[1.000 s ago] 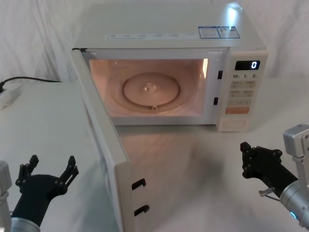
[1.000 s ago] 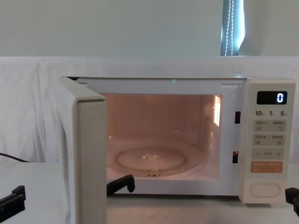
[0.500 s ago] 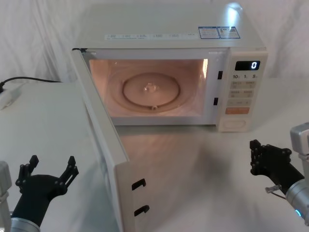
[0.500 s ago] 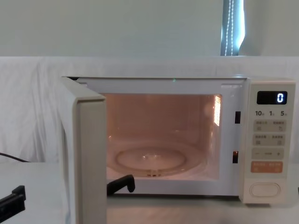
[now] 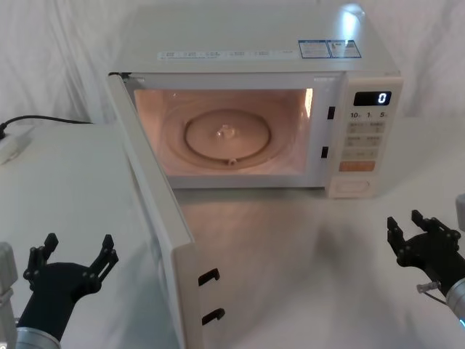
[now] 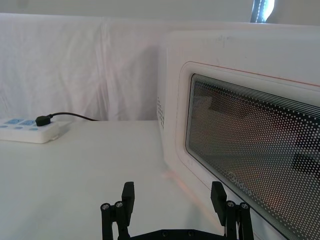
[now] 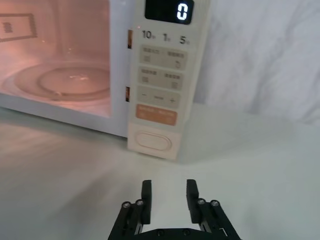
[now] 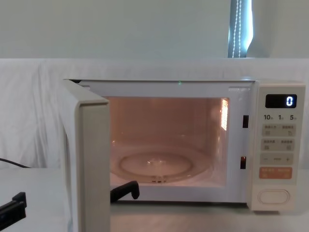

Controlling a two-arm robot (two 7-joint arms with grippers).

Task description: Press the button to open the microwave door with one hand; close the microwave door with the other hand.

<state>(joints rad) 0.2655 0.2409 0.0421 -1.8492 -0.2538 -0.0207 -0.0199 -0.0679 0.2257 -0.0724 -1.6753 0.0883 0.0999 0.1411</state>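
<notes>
The microwave door [image 5: 156, 196] stands swung wide open toward me, its edge [image 8: 91, 164] facing the chest view and its dark window [image 6: 250, 150] on the right of the left wrist view. The cavity is lit and the display reads 0. The button [image 5: 354, 187] [image 7: 154, 141] [image 8: 273, 196] sits at the bottom of the control panel. My left gripper [image 5: 78, 246] [image 6: 173, 192] is open, low at the near left, just outside the door's outer face. My right gripper [image 5: 420, 231] [image 7: 169, 192] is open with a narrow gap, empty, well in front of the button at the near right.
A white power strip [image 6: 30, 131] with a black cable [image 5: 43, 119] lies on the table at the far left. White cloth covers the table and the wall behind. The glass turntable [image 5: 227, 138] sits inside the cavity.
My right gripper has drawn back from the control panel toward the near right edge. The left gripper and the open door have not moved.
</notes>
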